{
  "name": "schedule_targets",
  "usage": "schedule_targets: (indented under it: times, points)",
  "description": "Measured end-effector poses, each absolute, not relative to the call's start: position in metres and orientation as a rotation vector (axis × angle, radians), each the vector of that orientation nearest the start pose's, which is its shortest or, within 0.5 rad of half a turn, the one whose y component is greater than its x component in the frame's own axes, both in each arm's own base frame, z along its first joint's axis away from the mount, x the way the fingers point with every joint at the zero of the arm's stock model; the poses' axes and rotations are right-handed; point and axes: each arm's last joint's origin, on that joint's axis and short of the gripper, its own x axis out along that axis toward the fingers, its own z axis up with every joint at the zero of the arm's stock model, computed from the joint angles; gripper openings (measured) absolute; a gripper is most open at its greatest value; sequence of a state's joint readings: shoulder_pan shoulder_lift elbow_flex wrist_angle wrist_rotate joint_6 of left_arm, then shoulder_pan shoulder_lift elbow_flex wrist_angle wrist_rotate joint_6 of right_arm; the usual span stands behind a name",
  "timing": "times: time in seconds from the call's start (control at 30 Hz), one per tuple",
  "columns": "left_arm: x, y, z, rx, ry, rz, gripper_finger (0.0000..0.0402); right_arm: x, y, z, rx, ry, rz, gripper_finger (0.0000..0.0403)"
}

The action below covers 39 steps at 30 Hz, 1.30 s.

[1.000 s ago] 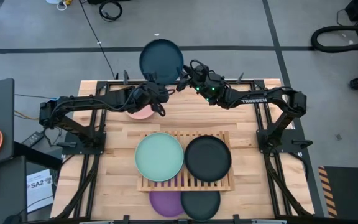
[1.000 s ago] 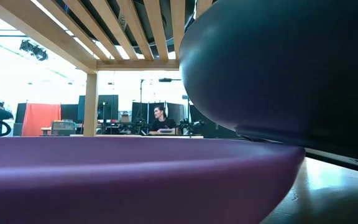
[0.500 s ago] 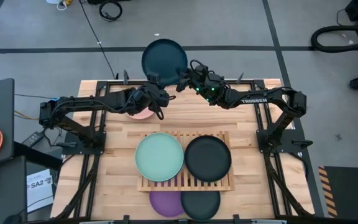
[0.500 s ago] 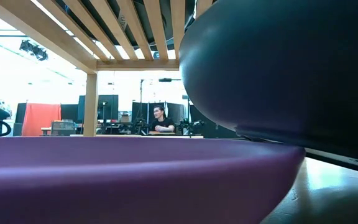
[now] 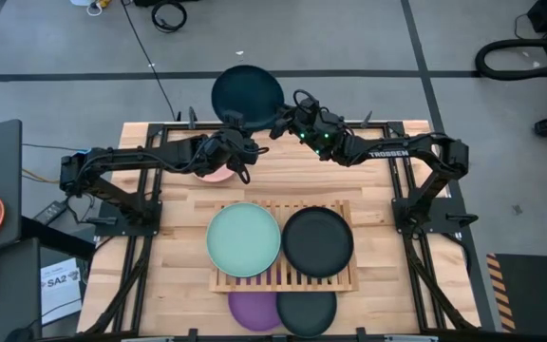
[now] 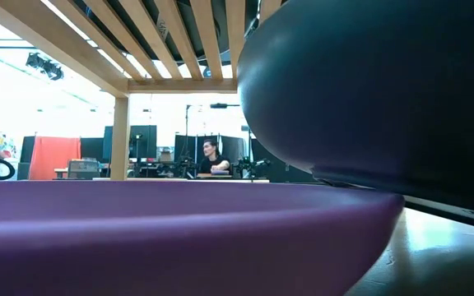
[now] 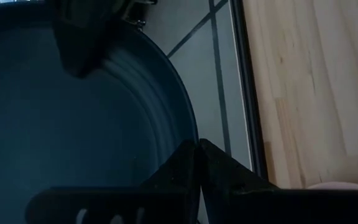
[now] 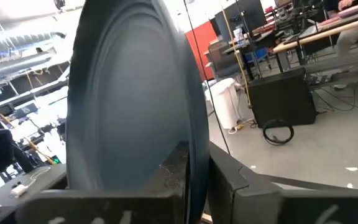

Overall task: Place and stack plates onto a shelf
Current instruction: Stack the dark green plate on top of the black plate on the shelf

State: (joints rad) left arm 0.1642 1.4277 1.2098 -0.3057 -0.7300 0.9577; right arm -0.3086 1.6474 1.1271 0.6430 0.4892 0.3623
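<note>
Both pincers are clamped on the same dark teal plate (image 5: 247, 94), which hangs past the far edge of the table near the top centre of the high view. The right gripper (image 5: 281, 122) bites its rim from the right; in the right wrist view the two fingers (image 8: 225, 177) close on the thin edge of the plate (image 8: 132, 106), which stands almost on edge there. The left gripper (image 5: 238, 142) pinches the rim from below; in the left wrist view its dark fingertips (image 7: 201, 165) meet tightly over the plate's lip (image 7: 92, 130).

By its look the plate is stiff and matte, light enough for a rim pinch, though a hard dish would likely chip or crack if dropped onto the floor below. The raised lip is the sensible place to hold; the smooth surface could slide if only one pincer kept a shallow bite, so a deep pinch across the rim seems safer.

Lower in the high view, the shelf (image 5: 283, 283) carries a mint green plate (image 5: 243, 240) on its left half and a black plate (image 5: 318, 241) on its right, side by side. A purple plate (image 5: 253, 309) and another dark plate (image 5: 308, 311) lie at the bottom edge. A salmon pink plate (image 5: 218, 174) shows partly under the left arm.
</note>
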Motion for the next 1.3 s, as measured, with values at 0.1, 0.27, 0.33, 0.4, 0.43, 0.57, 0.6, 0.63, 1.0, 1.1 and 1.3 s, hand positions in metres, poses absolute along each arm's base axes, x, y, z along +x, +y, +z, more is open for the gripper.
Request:
schedule_targets:
  times: [0.1, 0.27, 0.33, 0.4, 0.43, 0.57, 0.6, 0.63, 1.0, 1.1, 1.3]
  points:
    - [0.305, 0.07, 0.326, 1.019, 0.905, 0.563, 0.0024, 0.353, -0.127, 0.309, 0.351, -0.275, -0.764, 0.004]
    - [0.305, 0.07, 0.326, 1.016, 0.9, 0.568, 0.0036, 0.353, -0.127, 0.311, 0.341, -0.288, -0.763, 0.0039]
    - [0.305, 0.07, 0.326, 1.016, 0.9, 0.566, 0.0051, 0.352, -0.129, 0.311, 0.335, -0.287, -0.769, 0.0039]
    - [0.305, 0.07, 0.328, 1.013, 0.887, 0.575, 0.007, 0.351, -0.133, 0.307, 0.315, -0.258, -0.797, 0.0038]
    - [0.305, 0.07, 0.33, 1.012, 0.883, 0.579, 0.0081, 0.351, -0.135, 0.305, 0.307, -0.248, -0.808, 0.0038]
    - [0.305, 0.07, 0.329, 1.012, 0.887, 0.57, 0.0119, 0.347, -0.142, 0.309, 0.278, -0.265, -0.842, 0.0038]
    - [0.305, 0.07, 0.329, 1.007, 0.881, 0.567, 0.0126, 0.346, -0.145, 0.309, 0.27, -0.265, -0.854, 0.0038]
    - [0.305, 0.07, 0.329, 0.993, 0.873, 0.565, 0.0132, 0.345, -0.148, 0.308, 0.259, -0.257, -0.864, 0.0038]
    - [0.304, 0.067, 0.323, 0.792, 0.812, 0.533, 0.0146, 0.306, -0.179, 0.334, 0.142, -0.209, -0.961, 0.0038]
    - [0.305, 0.067, 0.322, 0.755, 0.798, 0.501, 0.0146, 0.286, -0.18, 0.347, 0.146, -0.157, -0.959, 0.0038]
    - [0.306, 0.065, 0.321, 0.682, 0.766, 0.467, 0.0146, 0.242, -0.166, 0.372, 0.182, -0.045, -0.92, 0.0038]
